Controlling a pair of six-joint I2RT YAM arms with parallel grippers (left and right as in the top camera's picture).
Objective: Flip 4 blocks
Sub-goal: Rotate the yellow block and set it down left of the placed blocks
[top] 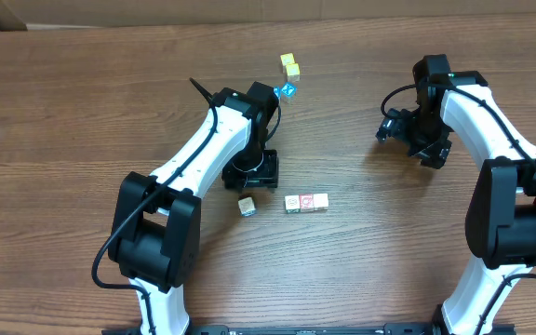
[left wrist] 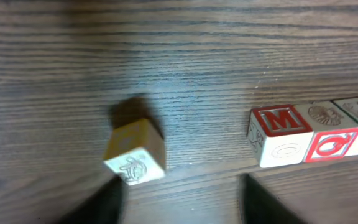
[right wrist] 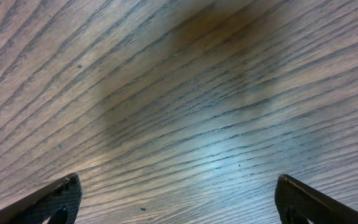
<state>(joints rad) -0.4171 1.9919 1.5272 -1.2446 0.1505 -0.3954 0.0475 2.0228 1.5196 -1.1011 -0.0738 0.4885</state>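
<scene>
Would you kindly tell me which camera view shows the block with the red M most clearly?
The left wrist view: the M block sits close and its letter is legible. Overhead shows it only as a tiny cube, letter unreadable. The right wrist view misses it.

Four alphabet blocks (top: 306, 202), two yellow cubes (top: 290, 65), one blue cube (top: 287, 91)

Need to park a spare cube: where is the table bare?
Bare: the wide wood between the row of blocks and the right arm, and the table left of the left arm. Crowded: around the left end effector, with the lone block beside it.
</scene>
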